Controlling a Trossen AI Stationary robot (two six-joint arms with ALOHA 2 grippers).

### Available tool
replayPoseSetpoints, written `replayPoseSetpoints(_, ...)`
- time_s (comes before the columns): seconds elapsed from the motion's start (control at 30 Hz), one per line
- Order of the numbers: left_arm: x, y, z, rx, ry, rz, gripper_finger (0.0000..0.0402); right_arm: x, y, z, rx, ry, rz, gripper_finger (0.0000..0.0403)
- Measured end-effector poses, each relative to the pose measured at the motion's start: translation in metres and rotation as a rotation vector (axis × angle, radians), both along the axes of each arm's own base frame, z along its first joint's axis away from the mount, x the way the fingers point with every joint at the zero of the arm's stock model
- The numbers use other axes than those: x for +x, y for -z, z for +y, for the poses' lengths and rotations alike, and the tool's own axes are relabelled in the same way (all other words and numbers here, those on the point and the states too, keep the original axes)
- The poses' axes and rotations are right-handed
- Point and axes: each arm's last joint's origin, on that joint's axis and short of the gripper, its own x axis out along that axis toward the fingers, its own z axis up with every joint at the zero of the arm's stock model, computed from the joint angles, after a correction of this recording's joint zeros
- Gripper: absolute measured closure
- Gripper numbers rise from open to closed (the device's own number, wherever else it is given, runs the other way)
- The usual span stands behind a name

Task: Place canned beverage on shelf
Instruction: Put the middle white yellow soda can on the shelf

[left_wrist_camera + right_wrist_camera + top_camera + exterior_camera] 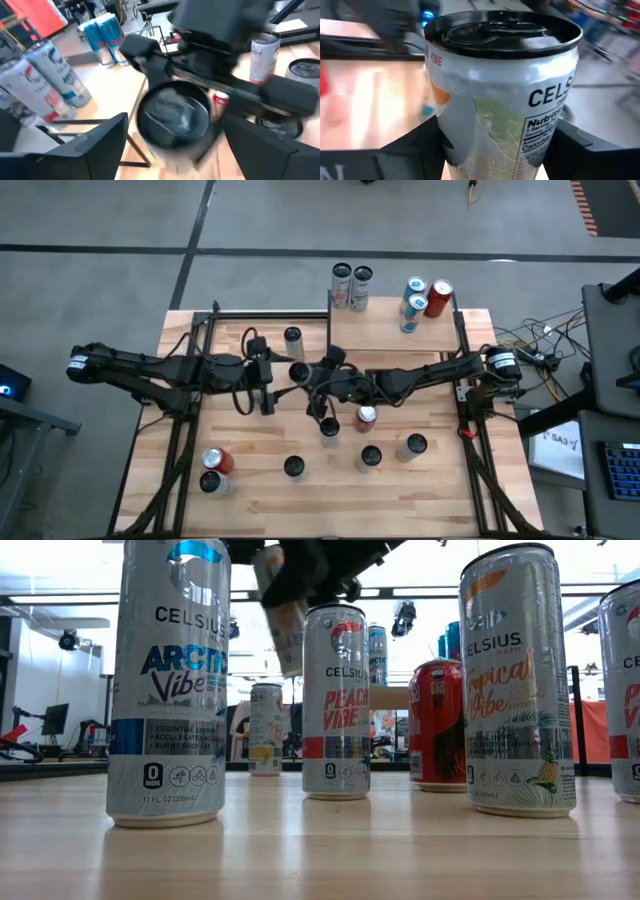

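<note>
A white Celsius can [298, 372] with a black top hangs in the air over the middle of the table, between my two grippers. My right gripper [495, 160] comes from the table's right and is shut on it. My left gripper [172, 150] comes from the table's left and stands open, one finger on either side of the can [172, 117] with a narrow gap at each. The shelf [390, 332], a small light-wood board with black posts, sits at the table's far right. Several cans stand along its far edge. My right gripper pinches the can's side wall [447, 140] between its two fingers, below the top rim. The fingers [570, 145] come in nearly level from the table's right. The can [285, 625] is lifted clear of the table, top up and slightly tilted.
Several cans stand on the near half of the table, among them a silver-topped red one [366, 418] just nearside of my right arm, a red can [216, 460] at the near left and a silver one [292, 337] behind my left gripper. Black frame rails [180, 440] run along both table sides.
</note>
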Motion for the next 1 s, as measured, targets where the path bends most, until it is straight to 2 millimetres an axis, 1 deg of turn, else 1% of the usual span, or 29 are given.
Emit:
replayPoseSetpoints(0.2, -0.017, -0.017, 0.002, 0.104, 0.032, -0.043, 0.0089, -0.021, -0.019, -0.029, -0.034, 0.169, -0.011, 0.0168)
replayPoseSetpoints(0.37, -0.035, -0.029, 0.004, 0.125, 0.036, -0.109, 0.0088, -0.041, -0.027, -0.055, -0.013, 0.255, -0.043, 0.0168)
replayPoseSetpoints(0.47, -0.045, -0.029, 0.006, 0.124, 0.035, -0.128, 0.0088, -0.056, -0.025, -0.071, 0.027, 0.319, -0.079, 0.0168)
replayPoseSetpoints(0.6, -0.053, -0.024, 0.006, 0.122, 0.04, -0.153, 0.0088, -0.078, -0.017, -0.085, 0.081, 0.398, -0.148, 0.0168)
replayPoseSetpoints(0.73, -0.06, -0.015, 0.007, 0.133, 0.042, -0.163, 0.0087, -0.103, -0.014, -0.091, 0.131, 0.445, -0.244, 0.0168)
replayPoseSetpoints(0.83, -0.065, -0.011, 0.008, 0.13, 0.04, -0.183, 0.0087, -0.119, -0.007, -0.094, 0.149, 0.494, -0.291, 0.0168)
replayPoseSetpoints(0.93, -0.067, -0.006, 0.008, 0.13, 0.04, -0.191, 0.0089, -0.13, 0.002, -0.095, 0.172, 0.537, -0.337, 0.0168)
replayPoseSetpoints(1.0, -0.068, -0.003, 0.008, 0.13, 0.039, -0.191, 0.0091, -0.134, 0.005, -0.096, 0.183, 0.545, -0.366, 0.0168)
